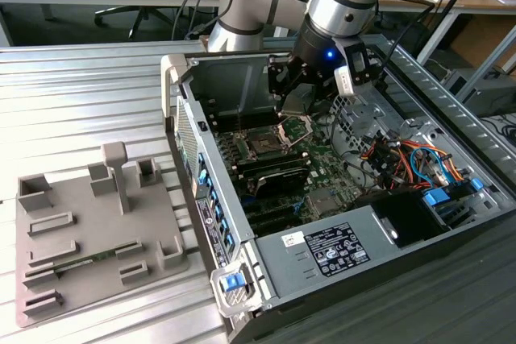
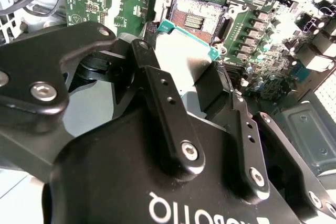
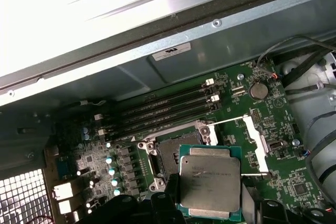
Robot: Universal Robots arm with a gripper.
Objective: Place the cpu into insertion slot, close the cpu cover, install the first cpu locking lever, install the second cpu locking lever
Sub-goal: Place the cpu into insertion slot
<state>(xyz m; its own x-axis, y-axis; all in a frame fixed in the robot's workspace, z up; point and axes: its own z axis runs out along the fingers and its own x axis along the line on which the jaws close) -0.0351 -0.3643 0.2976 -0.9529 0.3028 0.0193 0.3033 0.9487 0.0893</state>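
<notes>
Cpu (image 3: 210, 182), silver-grey top upward, is pinched at its edges by the gripper (image 2: 185, 66), whose black fingers (image 2: 157, 85) are closed against it. It hangs just above the insertion slot (image 3: 167, 157), not yet seated; the slot's dark centre is bare. The cpu cover (image 3: 257, 141) stands swung open beside the slot. Black memory slots (image 3: 163, 109) cross the green motherboard (image 3: 286, 109) inside the open computer case (image 1: 234, 78).
</notes>
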